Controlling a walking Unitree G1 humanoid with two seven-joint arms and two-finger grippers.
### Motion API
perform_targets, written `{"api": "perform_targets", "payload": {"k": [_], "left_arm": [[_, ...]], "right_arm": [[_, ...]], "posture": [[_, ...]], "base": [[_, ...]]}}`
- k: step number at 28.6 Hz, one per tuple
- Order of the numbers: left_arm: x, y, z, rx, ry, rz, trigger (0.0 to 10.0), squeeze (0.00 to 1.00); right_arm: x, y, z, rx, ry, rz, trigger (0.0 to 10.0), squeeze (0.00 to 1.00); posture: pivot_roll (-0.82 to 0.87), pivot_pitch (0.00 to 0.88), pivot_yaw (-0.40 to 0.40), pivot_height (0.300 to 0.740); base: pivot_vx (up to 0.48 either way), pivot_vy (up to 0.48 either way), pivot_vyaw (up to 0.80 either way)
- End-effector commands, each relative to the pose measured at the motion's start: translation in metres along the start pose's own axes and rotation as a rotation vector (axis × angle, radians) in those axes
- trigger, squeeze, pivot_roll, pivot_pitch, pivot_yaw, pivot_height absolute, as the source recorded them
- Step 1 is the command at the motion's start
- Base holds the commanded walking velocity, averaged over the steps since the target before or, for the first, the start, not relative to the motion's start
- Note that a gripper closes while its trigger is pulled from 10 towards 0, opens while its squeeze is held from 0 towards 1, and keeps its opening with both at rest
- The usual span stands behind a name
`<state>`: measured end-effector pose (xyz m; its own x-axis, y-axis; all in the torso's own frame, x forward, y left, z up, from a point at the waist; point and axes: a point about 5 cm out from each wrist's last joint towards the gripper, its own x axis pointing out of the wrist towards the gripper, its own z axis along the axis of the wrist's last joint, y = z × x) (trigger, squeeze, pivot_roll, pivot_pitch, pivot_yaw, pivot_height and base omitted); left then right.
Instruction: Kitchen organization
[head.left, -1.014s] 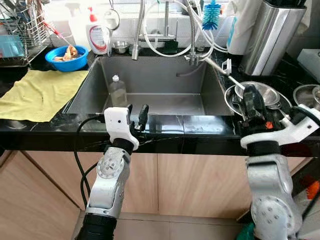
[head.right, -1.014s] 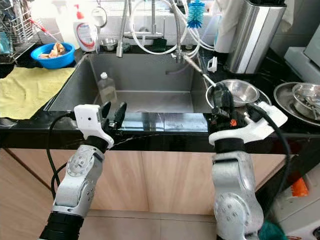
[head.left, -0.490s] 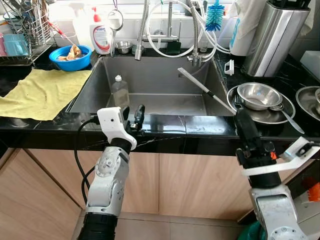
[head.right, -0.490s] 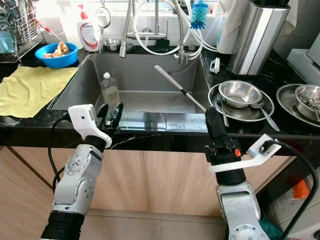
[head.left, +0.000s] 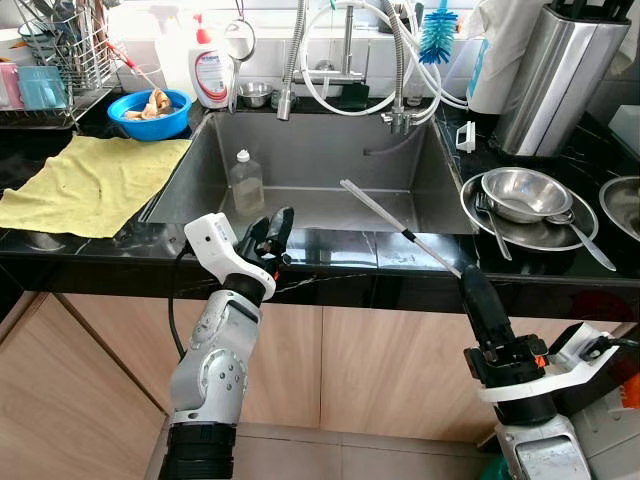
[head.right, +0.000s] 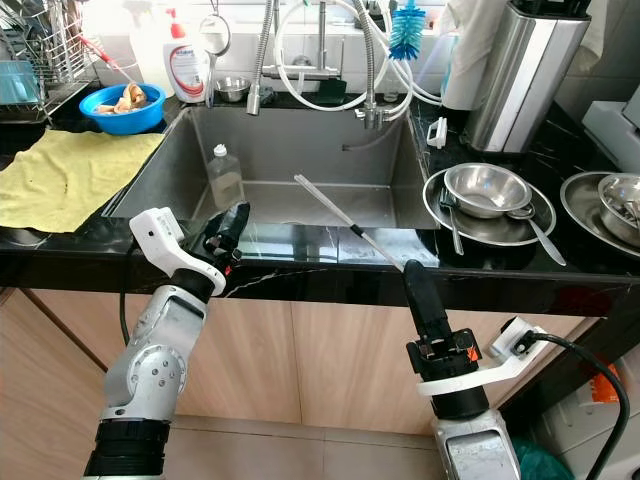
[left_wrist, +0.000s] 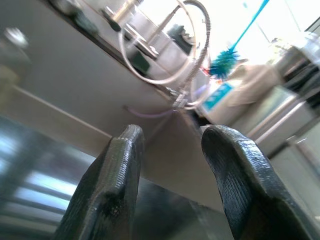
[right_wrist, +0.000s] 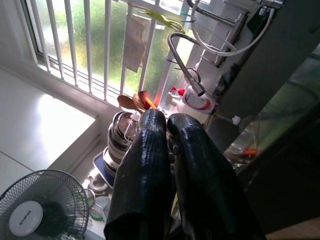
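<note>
My right gripper (head.left: 469, 281) hangs just in front of the front edge of the black counter, right of the sink. It is shut on the metal end of a long thin stick (head.left: 394, 227), which slants up and away over the sink (head.left: 300, 150). In the right wrist view the two fingers (right_wrist: 145, 150) are pressed together. My left gripper (head.left: 271, 229) is open at the counter's front edge before the sink, holding nothing; the left wrist view shows a gap between its fingers (left_wrist: 120, 165). A clear plastic bottle (head.left: 245, 181) stands inside the sink.
A steel plate (head.left: 560, 232) with a bowl (head.left: 521, 193), fork and spoon lies right of the sink. A yellow cloth (head.left: 85, 180), blue bowl (head.left: 150, 103), soap bottle (head.left: 212, 75) and dish rack (head.left: 55, 50) are on the left. Faucet hoses and a tall steel container (head.left: 565, 70) stand behind.
My right gripper has dropped from above the steel plate to in front of the counter edge, carrying the stick with it. The left gripper has stayed by the counter's front edge. The camera has shifted.
</note>
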<state>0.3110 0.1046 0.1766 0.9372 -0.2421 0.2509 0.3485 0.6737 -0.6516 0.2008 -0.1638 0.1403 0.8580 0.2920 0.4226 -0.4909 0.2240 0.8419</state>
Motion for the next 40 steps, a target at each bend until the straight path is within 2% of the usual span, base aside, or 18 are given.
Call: {"api": "perform_targets", "payload": {"k": [1,3,9,13,15,18,19,22,23,24,25,27,29,31,33,36,37,40], "left_arm": [[0.0,-0.005,0.006,-0.061,-0.017,-0.037,10.0,0.0],[-0.001,-0.005,0.007,-0.15,-0.013,-0.05,10.0,0.0],[-0.005,-0.01,0.012,-0.285,0.008,-0.123,10.0,0.0],[-0.002,-0.02,0.014,-0.148,0.07,-0.208,10.0,0.0],[0.002,-0.026,0.021,-0.005,0.09,-0.282,10.0,0.0],[0.007,-0.024,0.029,0.17,0.109,-0.31,10.0,0.0],[0.009,-0.017,0.037,0.25,0.101,-0.28,10.0,0.0],[0.007,-0.002,0.048,0.374,0.075,-0.196,10.0,0.0],[0.005,0.003,0.051,0.418,0.068,-0.174,10.0,0.0],[-0.001,0.012,0.056,0.499,0.057,-0.129,10.0,0.0],[-0.001,0.012,0.056,0.499,0.057,-0.129,10.0,0.0],[-0.01,0.028,0.062,0.551,0.041,-0.035,10.0,0.0],[-0.022,0.04,0.066,0.617,0.052,0.014,10.0,0.0],[-0.027,0.042,0.064,0.594,0.07,0.022,10.0,0.0],[-0.031,0.041,0.059,0.522,0.111,0.002,10.0,0.0],[-0.036,0.035,0.049,0.366,0.167,-0.037,10.0,0.0],[-0.037,0.032,0.046,0.281,0.182,-0.053,10.0,0.0],[-0.039,0.022,0.041,0.114,0.19,-0.108,10.0,0.0]], "right_arm": [[-0.002,-0.001,0.001,0.012,-0.011,0.007,10.0,0.0],[-0.003,-0.002,0.001,0.012,-0.01,0.009,10.0,0.0],[-0.002,-0.003,0.002,0.007,-0.018,0.004,10.0,0.0],[0.0,-0.002,0.003,0.002,-0.015,0.013,10.0,0.0],[0.001,-0.002,0.003,0.002,-0.016,0.017,10.0,0.0],[0.004,-0.001,0.002,-0.001,-0.008,0.027,10.0,0.0],[0.005,-0.001,0.002,-0.003,-0.003,0.032,10.0,0.0],[0.008,0.001,0.002,-0.006,-0.003,0.038,10.0,0.0],[0.008,0.0,0.002,-0.006,-0.005,0.039,10.0,0.0],[0.008,0.0,0.003,-0.006,-0.006,0.039,10.0,0.0],[0.008,0.0,0.003,-0.006,-0.006,0.039,10.0,0.0],[0.008,0.0,0.003,-0.006,0.0,0.04,10.0,0.0],[0.008,0.001,0.002,-0.011,0.012,0.044,10.0,0.0],[0.009,0.003,0.003,-0.012,0.014,0.048,10.0,0.0],[0.009,0.003,0.004,-0.015,0.018,0.05,10.0,0.0],[0.009,0.004,0.005,-0.018,0.022,0.052,10.0,0.0],[0.009,0.004,0.005,-0.018,0.023,0.052,10.0,0.0],[0.009,0.005,0.003,-0.011,0.034,0.053,10.0,0.0]], "posture": [[-0.07,0.0,0.021,0.74],[-0.07,0.0,0.018,0.74],[-0.07,0.0,0.014,0.74],[-0.06,0.0,0.009,0.74],[-0.05,0.0,0.006,0.74],[-0.05,0.0,0.006,0.74],[-0.05,0.0,0.008,0.74],[-0.04,0.0,0.011,0.74],[-0.04,0.0,0.016,0.74],[-0.04,0.0,0.016,0.74],[-0.04,0.0,0.016,0.74],[-0.04,0.0,0.014,0.74],[-0.04,0.0,0.01,0.74],[-0.04,0.0,0.009,0.74],[-0.04,0.0,0.005,0.74],[-0.04,0.0,0.004,0.74],[-0.04,0.0,0.003,0.74],[-0.05,0.0,0.001,0.74]], "base": [[0.0,0.0,0.0],[0.0,0.0,0.0],[0.0,0.0,0.0],[0.0,0.0,0.0],[0.0,0.0,0.0],[0.0,0.0,0.0],[0.0,0.0,0.0],[0.0,0.0,0.0],[0.0,0.0,0.0],[0.0,0.0,0.0],[0.0,0.0,0.0],[0.0,0.0,0.0],[0.0,0.0,0.0],[0.0,0.0,0.0],[0.0,0.0,0.0],[0.0,0.0,0.0],[0.0,0.0,0.0],[0.0,0.0,0.0]]}}
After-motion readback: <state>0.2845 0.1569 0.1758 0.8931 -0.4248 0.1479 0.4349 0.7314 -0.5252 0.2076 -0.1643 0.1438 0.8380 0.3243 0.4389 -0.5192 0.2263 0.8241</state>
